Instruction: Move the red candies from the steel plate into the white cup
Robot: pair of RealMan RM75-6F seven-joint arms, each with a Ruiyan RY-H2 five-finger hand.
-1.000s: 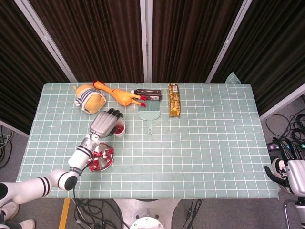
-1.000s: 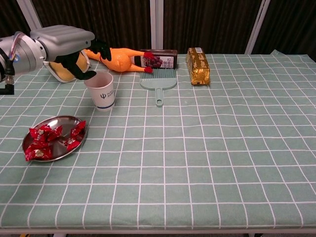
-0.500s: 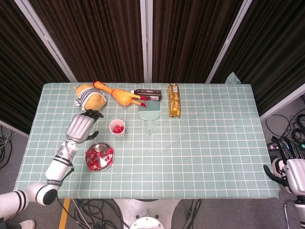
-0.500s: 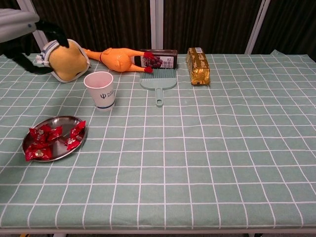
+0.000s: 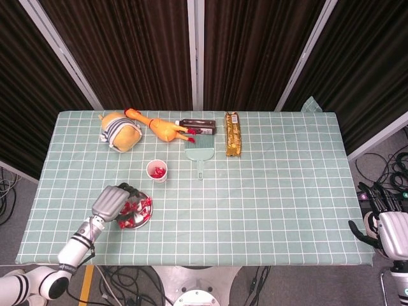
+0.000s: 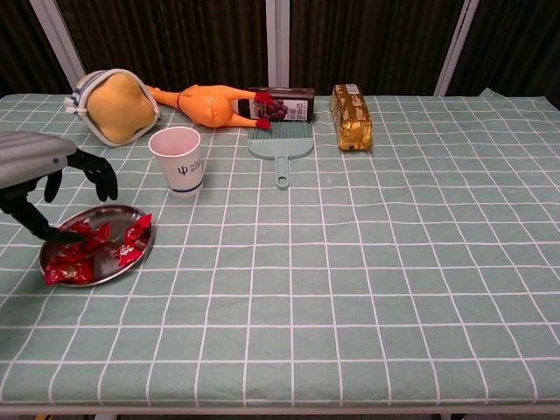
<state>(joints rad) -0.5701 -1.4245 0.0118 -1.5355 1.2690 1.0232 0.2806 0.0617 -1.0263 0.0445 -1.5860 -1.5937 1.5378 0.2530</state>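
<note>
The steel plate [image 5: 141, 224] [image 6: 115, 215] lies near the table's front left and holds several red wrapped candies [image 5: 136, 211] [image 6: 129, 241]. The white cup [image 5: 157, 171] [image 6: 180, 161] stands upright just behind it, with red candy showing inside in the head view. My left hand [image 5: 113, 201] [image 6: 42, 179] hovers low over the plate's left side, fingers spread and curved down. Its thumb tip reaches the candies at the plate's left edge and nothing is held. My right hand [image 5: 381, 228] hangs off the table's right edge, empty, in the head view only.
Along the back of the table lie a striped plush toy [image 5: 120, 131] [image 6: 118, 105], a rubber chicken [image 5: 163, 128] [image 6: 206, 105], a dark box [image 5: 197, 126] [image 6: 282, 103], a green brush [image 5: 199, 155] [image 6: 282, 145] and a gold packet [image 5: 233, 134] [image 6: 351, 116].
My left hand has left the cup's rim, swung left and toward the front, then come down over the plate's left side. The cup, plate and right hand stay put.
</note>
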